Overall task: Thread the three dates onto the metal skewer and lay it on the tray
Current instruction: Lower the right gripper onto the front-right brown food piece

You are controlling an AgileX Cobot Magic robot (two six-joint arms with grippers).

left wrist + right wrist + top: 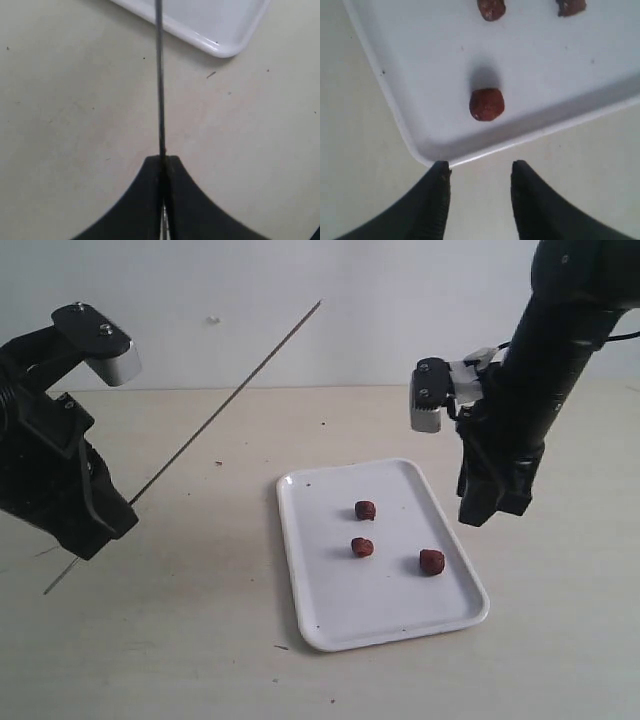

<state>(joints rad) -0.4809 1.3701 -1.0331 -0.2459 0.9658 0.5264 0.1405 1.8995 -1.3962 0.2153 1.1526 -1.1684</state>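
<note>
Three dates [363, 547], one metal skewer [230, 397], one tray [330, 600]

Pale beige surface, plain white wall behind.
Surface [190, 650] matte and faintly scuffed, meeting the wall [400, 300] at the far edge. A few dark specks [219, 462] lie scattered left of centre, some farther back. One short dark sliver [281, 646] sits on the near side. Small pale mark [212, 320] on the wall, left of centre.

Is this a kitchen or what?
Probably a robot lab: two black robot arms over a plain beige tabletop, a blank white wall, and a white rectangular tray holding three wrinkled reddish-brown dates.
</note>
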